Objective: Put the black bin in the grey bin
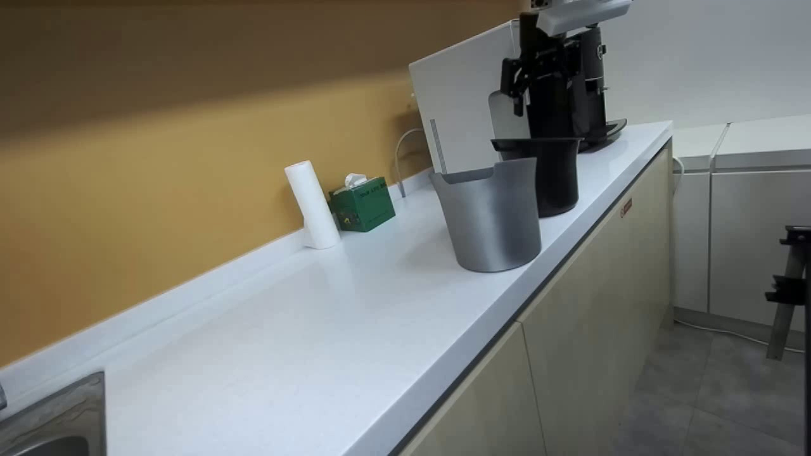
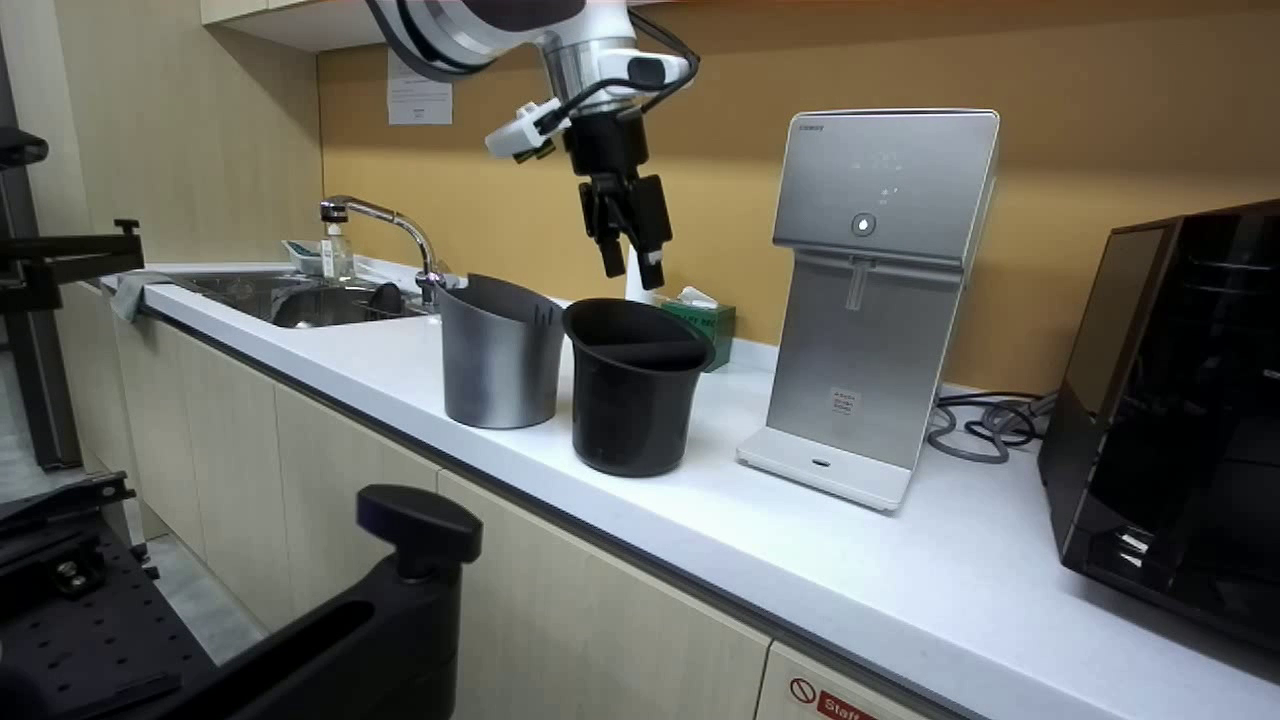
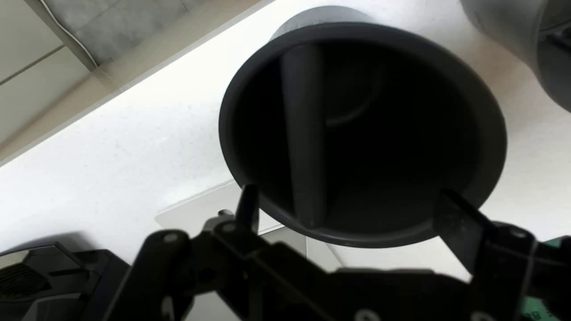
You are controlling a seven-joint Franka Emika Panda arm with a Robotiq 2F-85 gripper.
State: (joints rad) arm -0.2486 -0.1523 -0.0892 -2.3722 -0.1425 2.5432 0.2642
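Observation:
The black bin stands upright on the counter, its mouth facing up. It shows in an exterior view partly behind the grey bin. The grey bin stands upright close beside it, with a small gap. My gripper hangs above the black bin, fingers down. In the wrist view the gripper is open, with nothing between its fingers, over the near part of the black bin's rim. The grey bin is cut off at the upper right there. In an exterior view the gripper blends with the black machine behind it.
A silver water dispenser stands beside the black bin. A green tissue box and a paper roll stand by the wall. A black machine and a sink sit further along the counter.

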